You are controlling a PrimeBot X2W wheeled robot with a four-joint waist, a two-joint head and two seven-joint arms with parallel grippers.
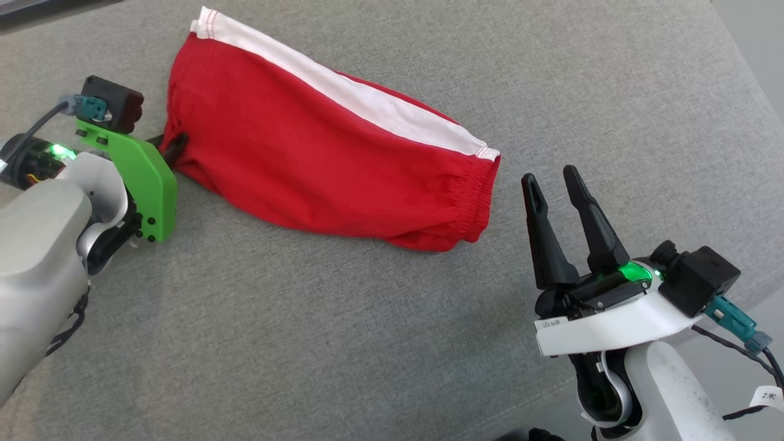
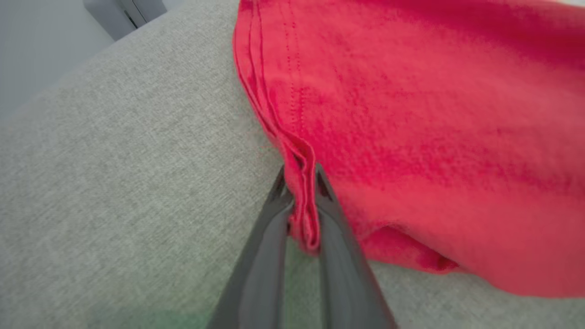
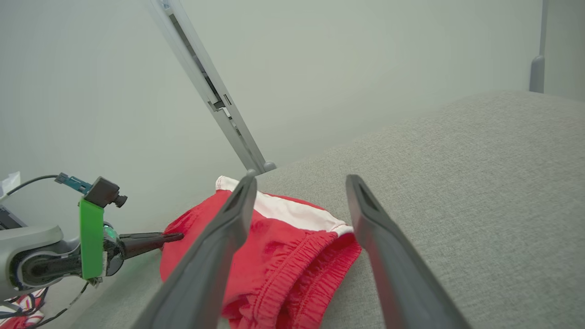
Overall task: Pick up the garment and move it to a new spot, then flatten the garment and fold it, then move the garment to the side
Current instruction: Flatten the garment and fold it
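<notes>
Pinching the hem of the red-and-white cloth shorts (image 1: 318, 159) lying on the grey fabric worktop (image 1: 306, 343), the left gripper (image 2: 299, 176) is clamped on them, right gripper (image 1: 551, 177) near the waistband, fingers apart.

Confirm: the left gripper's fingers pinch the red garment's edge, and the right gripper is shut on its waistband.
Wrong about the right gripper: its fingers stand open, clear of the red garment, as the head view shows. The left gripper does pinch the garment's edge.
</notes>
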